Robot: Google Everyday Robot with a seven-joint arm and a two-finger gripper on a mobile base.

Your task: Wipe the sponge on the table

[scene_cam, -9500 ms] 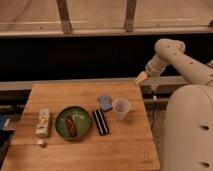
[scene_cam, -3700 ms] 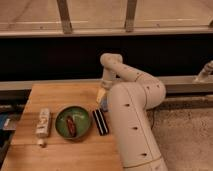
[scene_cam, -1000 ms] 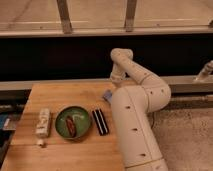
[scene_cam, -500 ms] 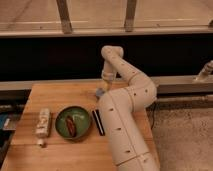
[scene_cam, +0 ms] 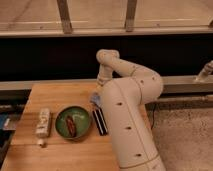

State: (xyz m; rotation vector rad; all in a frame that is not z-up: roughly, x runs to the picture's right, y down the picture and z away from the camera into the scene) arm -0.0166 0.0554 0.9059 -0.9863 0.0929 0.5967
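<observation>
The light-blue sponge (scene_cam: 94, 99) lies on the wooden table (scene_cam: 52, 95), just left of my arm's big white body. Only a small piece of the sponge shows. My gripper (scene_cam: 100, 90) comes down from the bent wrist right onto the sponge, at the table's far middle. The arm's links hide most of the gripper and the table's right part.
A green plate (scene_cam: 59, 118) holding a brown piece of food (scene_cam: 72, 125) sits at centre left. A black ridged block (scene_cam: 100, 121) lies right of it, close under the sponge. A white bottle (scene_cam: 43, 123) lies near the left edge. A dark wall runs behind the table.
The arm swung in from the right and came down at the sponge. Over the last second the wrist and the sponge have shifted left and a little toward the front.
</observation>
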